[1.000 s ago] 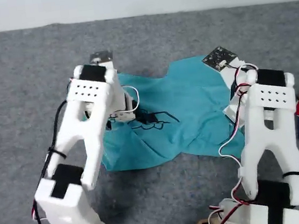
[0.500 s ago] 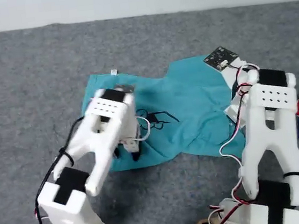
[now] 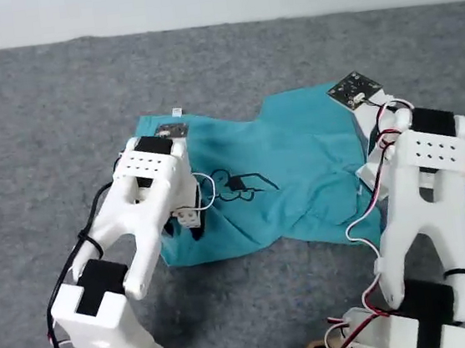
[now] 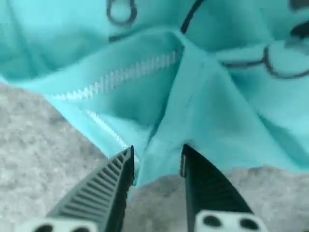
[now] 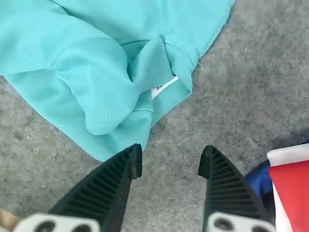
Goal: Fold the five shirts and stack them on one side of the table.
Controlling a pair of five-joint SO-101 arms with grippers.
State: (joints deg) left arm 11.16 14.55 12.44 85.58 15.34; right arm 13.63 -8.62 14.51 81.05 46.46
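- Lying crumpled and only partly spread, the teal shirt (image 3: pixel 291 167) sits mid-table, its long axis running crosswise from one arm to the other.
- Its near-left corner is bunched into a fold with the stitched hem turned up, right by the bare table (image 3: pixel 41 120).
- The left gripper (image 4: pixel 157 152) hangs at that corner with its fingers spread. The folded hem lies between and just past the tips, not yet pinched.
- The right gripper (image 5: pixel 171 150) is also spread, over bare table just off the shirt's right edge. The tagged corner lies ahead of its tips, apart from them.
- A red cloth (image 5: pixel 289 179), likely another shirt, lies near the right gripper on the side away from the teal one.
- To my eye the left gripper is the nearer and need only shut on the hem, while the right must first go forward onto its corner.
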